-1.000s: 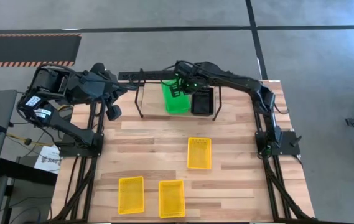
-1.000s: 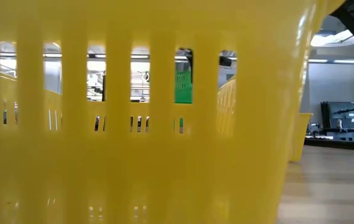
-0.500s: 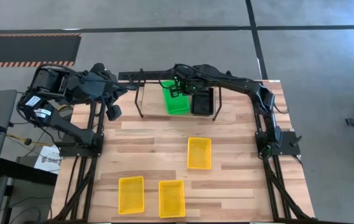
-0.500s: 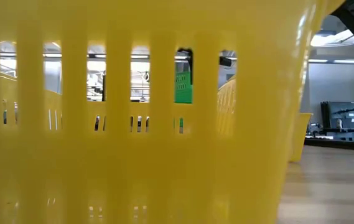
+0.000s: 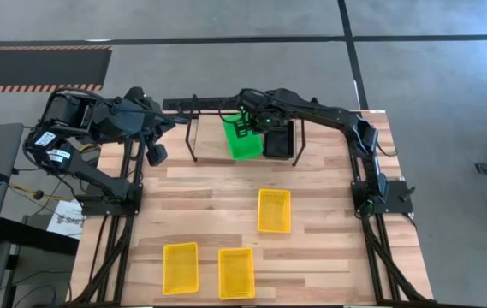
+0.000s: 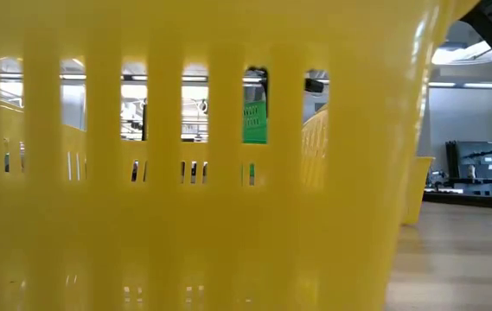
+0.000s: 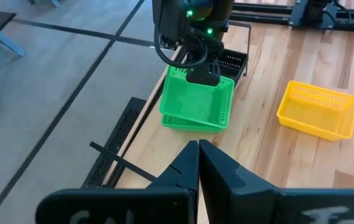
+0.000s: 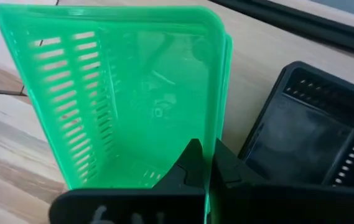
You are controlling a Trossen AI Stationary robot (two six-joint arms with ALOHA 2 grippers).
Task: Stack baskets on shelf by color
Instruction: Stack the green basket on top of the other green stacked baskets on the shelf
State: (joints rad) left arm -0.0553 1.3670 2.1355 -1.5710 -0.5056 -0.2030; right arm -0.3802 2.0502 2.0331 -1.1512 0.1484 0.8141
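A green basket (image 5: 243, 139) sits tilted between the legs of the black shelf (image 5: 217, 104), apparently on a second green one whose edge (image 7: 192, 124) shows beneath it. My right gripper (image 5: 247, 120) is shut on its wall. A black basket (image 5: 278, 141) stands just to its right on the wood. Three yellow baskets (image 5: 274, 210) (image 5: 181, 267) (image 5: 236, 273) lie on the tabletop nearer the front. My left gripper (image 7: 198, 144) hangs shut and empty over the table's far left corner. My right gripper pinches the green basket's long wall that faces the black basket (image 8: 217, 134), near its middle, with one finger inside and one outside. The fingers come steeply from above. The held side is raised and the opposite side (image 7: 183, 121) rests low.
In the low view a yellow basket's slotted wall (image 6: 185, 216) fills nearly everything, with green (image 6: 255, 123) showing through one slot. The shelf's thin legs (image 5: 193, 145) (image 5: 296, 150) stand close on either side of the green and black baskets. Bare wood (image 5: 209, 201) lies mid-table.
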